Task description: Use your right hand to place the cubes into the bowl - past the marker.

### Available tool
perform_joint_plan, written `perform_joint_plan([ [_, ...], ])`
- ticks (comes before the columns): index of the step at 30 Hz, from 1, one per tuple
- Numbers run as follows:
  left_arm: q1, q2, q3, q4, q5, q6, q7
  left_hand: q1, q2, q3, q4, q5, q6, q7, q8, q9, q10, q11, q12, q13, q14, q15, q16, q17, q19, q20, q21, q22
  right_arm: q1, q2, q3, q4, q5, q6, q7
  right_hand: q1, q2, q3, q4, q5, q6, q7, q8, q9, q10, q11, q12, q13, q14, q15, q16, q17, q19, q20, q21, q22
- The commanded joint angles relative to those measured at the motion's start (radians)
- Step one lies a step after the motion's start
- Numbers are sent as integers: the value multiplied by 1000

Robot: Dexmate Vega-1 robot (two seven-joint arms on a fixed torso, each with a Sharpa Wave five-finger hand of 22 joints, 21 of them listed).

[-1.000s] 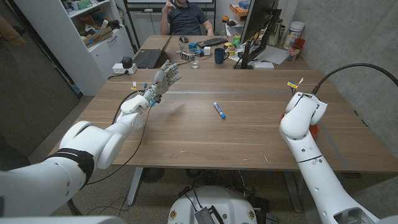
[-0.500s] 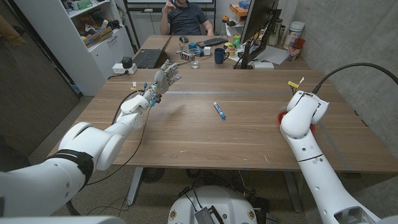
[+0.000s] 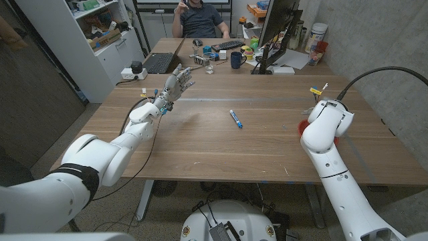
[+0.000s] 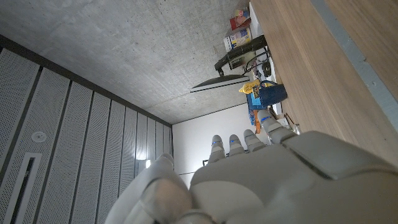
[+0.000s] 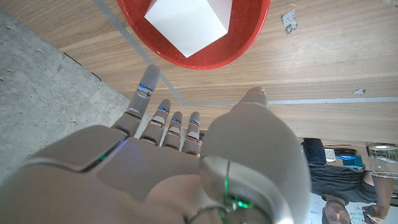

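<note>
Hovering over the red bowl (image 5: 194,37), our right hand (image 5: 168,155) holds nothing: in the right wrist view its fingers (image 5: 163,115) reach out straight and slightly apart, with the thumb off to one side and nothing between them. Just beyond the fingertips sits the bowl, and inside it lies a white cube (image 5: 186,23), resting on the bowl's floor and apart from the hand. We judge that this cube is where the task wants it, and that the hand is spread because it has nothing left to carry there; whether other cubes wait elsewhere we cannot tell.

In the head view the bowl (image 3: 340,137) shows as a red sliver on either side of our right arm, which covers most of it. Farther from the hand, toward the middle of the surface (image 3: 221,147), lies the blue marker (image 3: 235,118), well apart from the bowl. The bowl therefore sits on the far side of the marker from our other arm, which fits the wording of the task.

Farthest off, our left hand (image 3: 178,85) is raised above the surface with its fingers apart and empty, likely kept out of the way since the job belongs to the right.
</note>
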Motion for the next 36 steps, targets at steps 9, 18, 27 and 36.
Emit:
perform_joint_plan([
  [9,34,19,4,-69,-9,17,19,4,12,-2,1,4,4,-2,-3,4,-1,6,6,5,-4,2,7,3,6,5,-2,4,-35,-43,-17,-55,89,-16,-165,-10,2,-13,1,13,11,-13,-13,4,9,-2,9,0,-3,5,9,-4,-13,31,-34,1],
  [18,62,38,7,-130,-11,32,39,4,12,-2,0,4,4,-2,-3,4,-1,3,6,5,-4,2,6,3,6,5,-3,4,-51,-71,-25,-76,128,-30,-227,-14,0,-20,2,18,10,-19,-21,5,18,-2,13,-1,-4,7,10,-6,-16,36,-50,1],
  [27,98,59,8,-201,-14,52,73,4,12,-3,0,4,4,-1,-3,4,-1,2,6,5,-4,2,6,3,7,5,-3,4,-58,-99,-35,-92,176,-54,-291,-15,3,-23,2,22,15,-19,-26,5,27,-5,17,-2,1,7,13,-8,-15,35,-64,1],
  [36,118,72,12,-243,-16,61,86,4,12,-4,0,4,4,-1,-3,4,0,3,7,5,-4,2,6,3,7,5,-4,4,-81,-143,-41,-128,248,-75,-378,-15,5,-25,3,26,17,-21,-30,5,30,-5,18,-2,1,8,14,-9,-21,35,-75,1],
])
